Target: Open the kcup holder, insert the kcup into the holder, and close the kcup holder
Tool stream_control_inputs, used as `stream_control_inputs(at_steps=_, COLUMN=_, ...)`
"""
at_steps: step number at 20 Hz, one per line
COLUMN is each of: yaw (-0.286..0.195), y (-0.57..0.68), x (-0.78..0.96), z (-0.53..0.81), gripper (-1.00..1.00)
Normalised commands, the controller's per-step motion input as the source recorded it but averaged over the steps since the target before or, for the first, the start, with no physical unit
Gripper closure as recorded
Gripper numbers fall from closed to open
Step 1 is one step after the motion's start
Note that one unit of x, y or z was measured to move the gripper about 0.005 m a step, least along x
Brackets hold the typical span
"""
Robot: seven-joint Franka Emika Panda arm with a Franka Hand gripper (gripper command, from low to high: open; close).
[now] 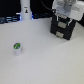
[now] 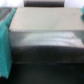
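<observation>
Exterior view: the white arm is seen at upper right, wrist lowered so the end effector [image 1: 64, 19] sits right at the top of the kcup holder [image 1: 62, 29], a black boxy unit standing at the exterior view's right on the pale, smooth tabletop [image 1: 45, 60]. Finger spacing cannot be told; blur hides it. The kcup [image 1: 17, 48], small, round, white-sided with green top, stands upright well apart from the holder toward the exterior view's left, with open tabletop all around it. A taller white robot arm base is seen at the back edge. Wrist view: a blurred flat grey-beige surface [image 2: 42, 21] over a dark glossy rounded face [image 2: 45, 50] is shown; teal patches [image 2: 5, 45] at both sides. Fingers not discernible.
</observation>
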Motion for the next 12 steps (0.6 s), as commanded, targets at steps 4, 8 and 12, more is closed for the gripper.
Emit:
stream_control_inputs(at_steps=4, yaw=0.041, y=-0.45, x=0.31, z=0.06, gripper=1.00)
stream_control_inputs(at_steps=8, yaw=-0.081, y=-0.19, x=0.95, z=0.24, gripper=1.00)
stream_control_inputs(at_steps=12, yaw=-0.082, y=-0.23, x=0.96, z=0.26, gripper=1.00)
